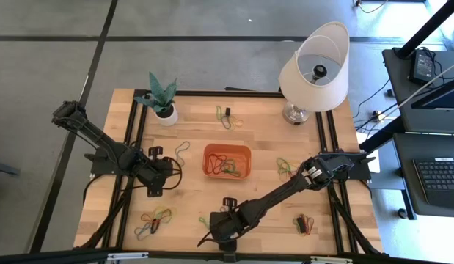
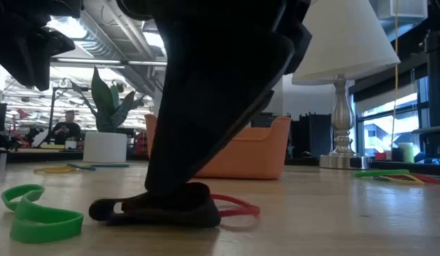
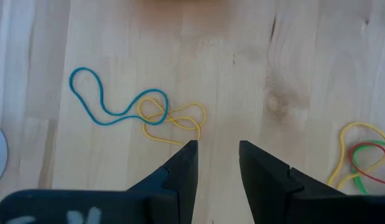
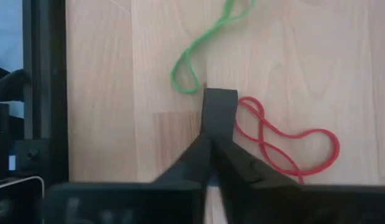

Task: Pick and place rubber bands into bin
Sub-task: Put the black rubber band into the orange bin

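Observation:
The orange bin (image 1: 227, 150) stands mid-table with several rubber bands inside. My right gripper (image 4: 218, 99) is down at the table near its front edge (image 1: 215, 233), shut. A wide black rubber band (image 4: 285, 143) runs out from its fingertips. A green band (image 4: 198, 50) lies flat just beyond them. My left gripper (image 3: 217, 149) hangs open above the bare wood left of the bin (image 1: 162, 176), with nothing between its fingers. A blue band (image 3: 111, 102) and a yellow band (image 3: 176, 121) lie tangled on the table just past its fingertips. My right gripper has its shut fingertips on the black band, slanting down from the table's right and far side. The fingers themselves hide the exact pinch. The fingertips (image 2: 156, 210) rest on the wood. The red band (image 2: 234, 206) lies slack and flat on the table beside them.
A white lamp (image 1: 315, 66) stands at the far right and a potted plant (image 1: 164, 103) at the far left. More bands lie in clusters at the near left (image 1: 153, 220), near right (image 1: 305, 224), right of the bin (image 1: 285, 167) and beyond it (image 1: 224, 116).

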